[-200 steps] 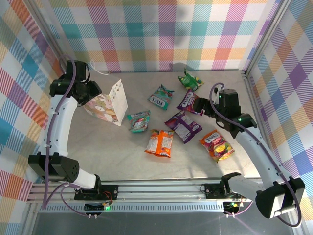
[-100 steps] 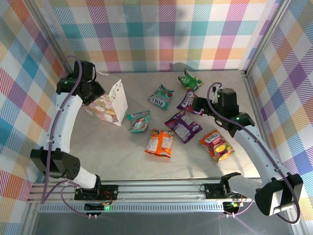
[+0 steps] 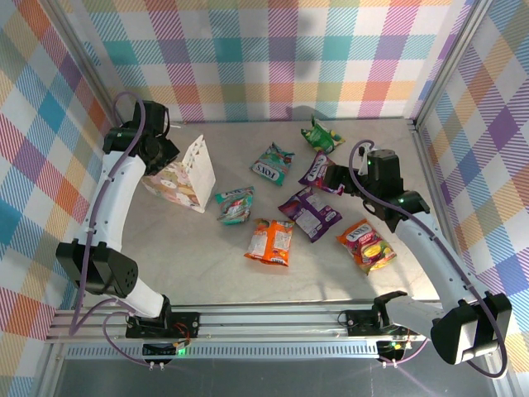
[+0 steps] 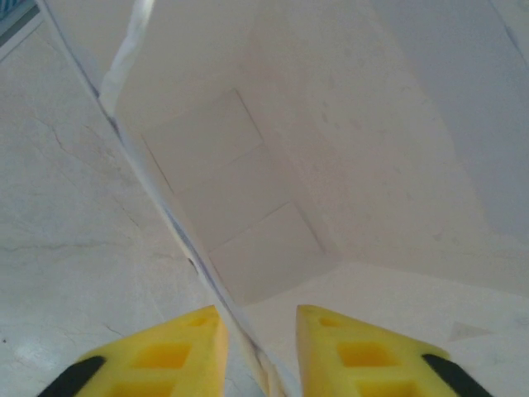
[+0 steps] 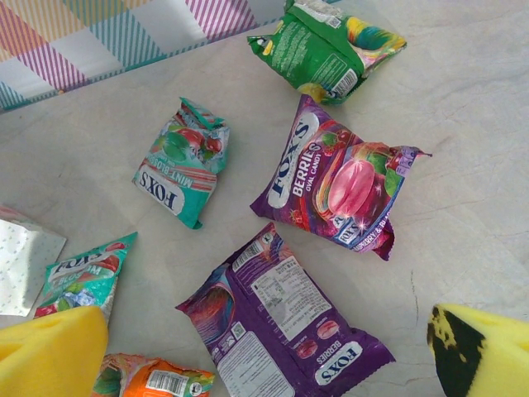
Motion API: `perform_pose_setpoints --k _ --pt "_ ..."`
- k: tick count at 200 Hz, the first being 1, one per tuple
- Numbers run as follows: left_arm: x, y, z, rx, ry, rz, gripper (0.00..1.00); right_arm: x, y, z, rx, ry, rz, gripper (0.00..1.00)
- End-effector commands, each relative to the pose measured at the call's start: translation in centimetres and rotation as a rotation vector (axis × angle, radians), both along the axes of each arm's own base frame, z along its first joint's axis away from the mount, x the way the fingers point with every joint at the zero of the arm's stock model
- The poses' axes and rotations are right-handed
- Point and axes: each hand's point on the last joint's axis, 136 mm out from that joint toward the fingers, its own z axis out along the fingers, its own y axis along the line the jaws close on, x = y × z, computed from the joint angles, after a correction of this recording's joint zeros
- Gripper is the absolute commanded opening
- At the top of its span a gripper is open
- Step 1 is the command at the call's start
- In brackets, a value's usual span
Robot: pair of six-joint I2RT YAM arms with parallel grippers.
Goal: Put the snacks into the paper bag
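The paper bag (image 3: 178, 180) lies tilted at the left, with its mouth facing the back left. My left gripper (image 3: 163, 155) is at that mouth. In the left wrist view its yellow fingers (image 4: 165, 356) straddle the bag's wall edge (image 4: 190, 265), jaws narrow, with a gap still showing on the right side. Several snacks lie loose: green (image 3: 321, 135), teal (image 3: 271, 163), purple (image 3: 318, 171), purple face-down (image 3: 310, 212), teal (image 3: 234, 204), orange (image 3: 271, 241) and orange-red (image 3: 366, 244). My right gripper (image 3: 339, 178) hovers wide open and empty above the face-up purple packet (image 5: 281, 322).
Plaid walls close in the back and both sides. A metal rail runs along the near edge (image 3: 273, 318). Bare tabletop (image 3: 190, 256) lies between the bag and the rail.
My left gripper has shifted toward the bag's mouth and its jaws have narrowed around the bag's edge. The right gripper has stayed over the purple packets, still open.
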Motion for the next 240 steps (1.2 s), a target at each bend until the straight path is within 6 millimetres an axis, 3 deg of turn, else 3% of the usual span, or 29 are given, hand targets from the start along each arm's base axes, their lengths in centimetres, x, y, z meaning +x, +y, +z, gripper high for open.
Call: perform_pose_setpoints --k 1,20,39,70,113,182,240 --pt "-0.8 0.1 0.6 0.024 0.021 -0.008 0.21 0.1 0.3 0.4 0.007 -0.025 0.012 0.99" --pt "-1.0 0.3 0.9 0.045 0.029 -0.013 0.14 0.1 0.3 0.4 0.007 -0.023 0.013 0.99" --pt "-1.0 0.4 1.2 0.051 0.029 -0.021 0.0 0.1 0.4 0.7 0.008 -0.03 0.015 0.99" --pt "-0.6 0.1 1.7 0.049 0.04 -0.085 0.0 -0.1 0.3 1.1 0.01 -0.038 0.017 0.99" --pt "0.2 -2.6 1.6 0.028 0.058 -0.329 0.0 -0.4 0.1 1.2 0.008 -0.039 0.011 0.99" --pt "-1.0 -1.1 1.8 0.256 0.109 -0.558 0.0 -0.5 0.4 1.6 0.022 -0.033 0.022 0.99" --pt "-1.8 -0.9 1.2 0.215 0.099 -0.64 0.0 -0.7 0.7 1.5 0.041 -0.018 0.028 0.99"
